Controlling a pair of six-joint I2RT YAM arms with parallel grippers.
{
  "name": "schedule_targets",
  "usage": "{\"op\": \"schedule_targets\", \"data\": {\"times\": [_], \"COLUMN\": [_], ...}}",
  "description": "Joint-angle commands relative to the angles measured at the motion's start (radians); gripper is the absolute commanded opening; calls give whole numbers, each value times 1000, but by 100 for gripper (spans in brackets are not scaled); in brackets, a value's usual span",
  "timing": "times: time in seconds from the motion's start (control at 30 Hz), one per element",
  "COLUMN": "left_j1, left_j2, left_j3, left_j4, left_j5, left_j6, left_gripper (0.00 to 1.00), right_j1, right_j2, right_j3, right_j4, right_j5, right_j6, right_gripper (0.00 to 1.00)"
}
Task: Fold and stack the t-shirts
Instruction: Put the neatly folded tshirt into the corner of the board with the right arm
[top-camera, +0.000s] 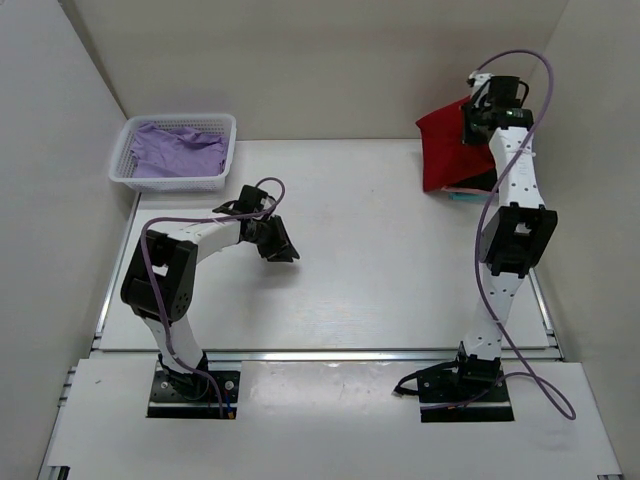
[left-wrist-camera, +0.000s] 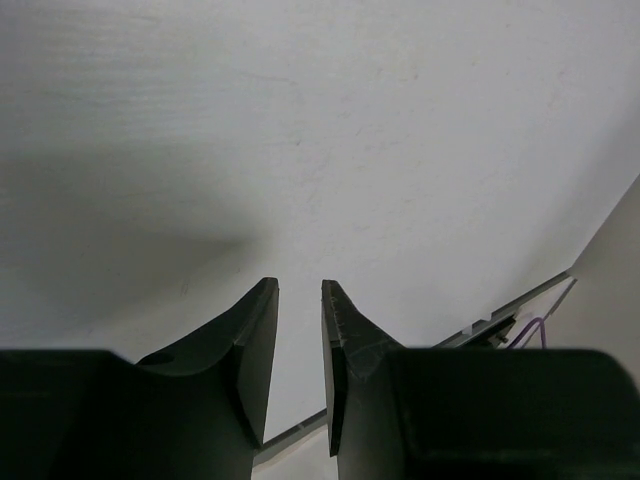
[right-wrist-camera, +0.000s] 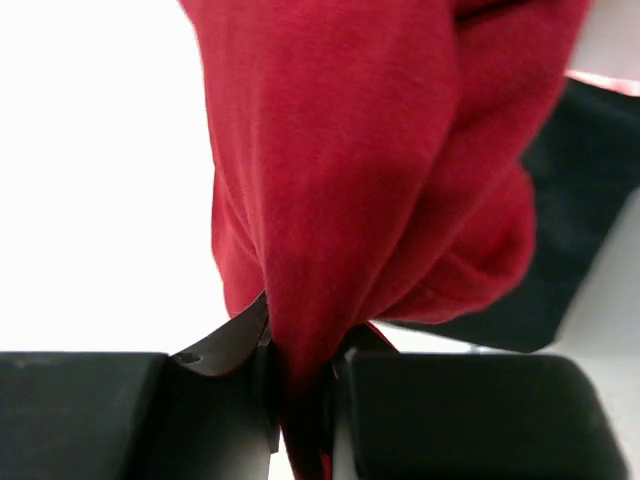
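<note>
Right wrist view: right hand (right-wrist-camera: 300, 338) pinches the red shirt (right-wrist-camera: 340, 150), bunched at the far right of the counter (top-camera: 380, 250). Left hand (left-wrist-camera: 300, 300), narrowly parted, holds nothing above the counter; lavender shirt (top-camera: 178, 150) sits in the basket (top-camera: 122, 172).

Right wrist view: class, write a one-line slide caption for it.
The right gripper, jaws shut on a fold of the deep red t-shirt, with black cloth behind.

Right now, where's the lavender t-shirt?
Top view: the lavender t-shirt lies inside the white lattice basket at the far-left corner of the table, beyond the left arm.
</note>
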Motion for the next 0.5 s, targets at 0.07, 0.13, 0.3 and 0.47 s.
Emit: {"op": "schedule_targets", "data": {"times": [0.07,0.13,0.3,0.47], "left_j1": [-8,-9,-5,-23], "left_j2": [-74,-74,-83,-105], "left_j3": [-6,-3,5,-20], "left_j4": [-25,-29,-41,-43], "left_j5": [-4,0,-12,-14], "left_j6": [58,64,69,87], "left_gripper": [36,36,36,37], "right_j1": [-74,-97,-138,-161], "right_j2": [73,99,119,116], "right_j3": [85,99,96,73], "right_j4": [68,72,129,259], "right_j5": [3,38,175,291], "right_j6": [-36,-40,-63,-68], "right_gripper": [0,0,0,0]}}
